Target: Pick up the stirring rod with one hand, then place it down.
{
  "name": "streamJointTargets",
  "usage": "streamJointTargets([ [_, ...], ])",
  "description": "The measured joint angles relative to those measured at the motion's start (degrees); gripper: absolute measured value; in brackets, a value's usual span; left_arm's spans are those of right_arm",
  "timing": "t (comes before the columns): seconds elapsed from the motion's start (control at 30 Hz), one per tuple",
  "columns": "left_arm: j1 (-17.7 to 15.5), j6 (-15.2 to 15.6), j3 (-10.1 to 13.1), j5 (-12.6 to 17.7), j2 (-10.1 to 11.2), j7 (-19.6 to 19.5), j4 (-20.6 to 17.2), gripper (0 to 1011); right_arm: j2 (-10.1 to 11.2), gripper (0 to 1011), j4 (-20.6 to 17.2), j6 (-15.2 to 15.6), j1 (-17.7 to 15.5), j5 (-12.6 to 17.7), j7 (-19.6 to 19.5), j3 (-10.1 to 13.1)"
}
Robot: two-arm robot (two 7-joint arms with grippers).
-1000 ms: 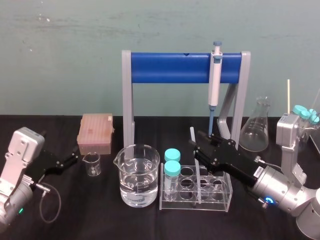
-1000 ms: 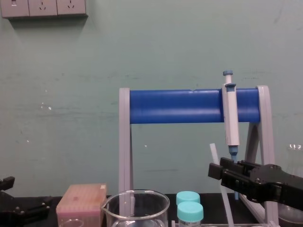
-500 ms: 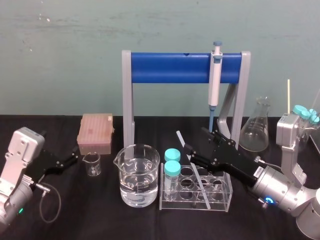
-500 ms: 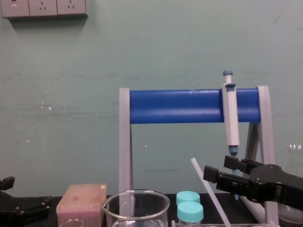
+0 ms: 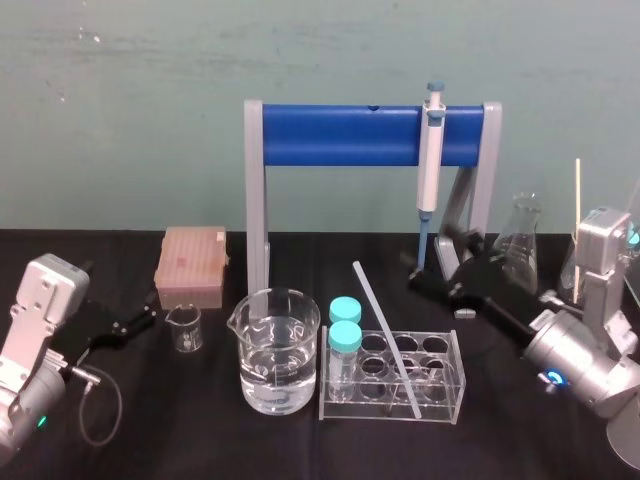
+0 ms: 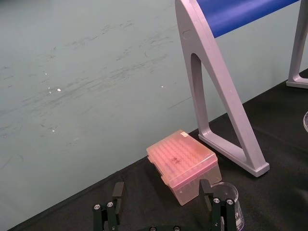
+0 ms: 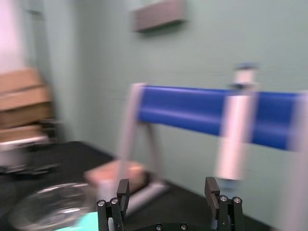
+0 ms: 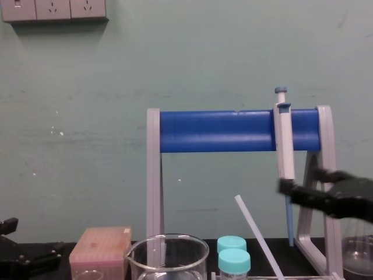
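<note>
One thin stirring rod (image 5: 372,305) leans in the rack (image 5: 455,372) at the beaker's (image 5: 280,350) 3 o'clock; I judge it light, stiff, slick and brittle, so I'd pinch mid-length; right tool (image 5: 432,262), at its 2 o'clock, and left tool (image 5: 143,318), at 9, both spread and empty.

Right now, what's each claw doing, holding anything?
Left gripper: open, holding nothing.
Right gripper: open, holding nothing; the stirring rod leans in the rack.

Lab, pipette stand (image 5: 370,135), beaker (image 5: 277,350) (clear liquid)
</note>
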Motion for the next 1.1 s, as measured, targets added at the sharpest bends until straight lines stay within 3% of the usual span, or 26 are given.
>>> streamJointTargets([
  [0.03,0.00,0.00,0.00,0.00,0.00,0.00,0.00,1000,-0.10,1000,-0.63,0.25,-0.50,-1.00,-2.14,0.63],
  [0.07,0.00,0.00,0.00,0.00,0.00,0.00,0.00,1000,-0.34,1000,-1.71,1.13,-1.50,-3.15,-7.52,1.71],
  [0.1,0.00,0.00,0.00,0.00,0.00,0.00,0.00,1000,-0.34,1000,-1.71,1.13,-1.50,-3.15,-7.52,1.71],
  [0.2,0.00,0.00,0.00,0.00,0.00,0.00,0.00,1000,-1.44,1000,-3.20,5.06,-3.74,-7.79,-19.05,4.06],
  [0.3,0.00,0.00,0.00,0.00,0.00,0.00,0.00,1000,-2.26,1000,-3.30,7.70,-4.93,-9.98,-24.62,5.38],
  [0.5,0.00,0.00,0.00,0.00,0.00,0.00,0.00,1000,-3.17,1000,-2.32,11.02,-5.56,-10.87,-27.27,6.47],
  [1.1,0.00,0.00,0.00,0.00,0.00,0.00,0.00,1000,-2.97,1000,-2.50,10.18,-5.43,-10.74,-26.83,6.25],
])
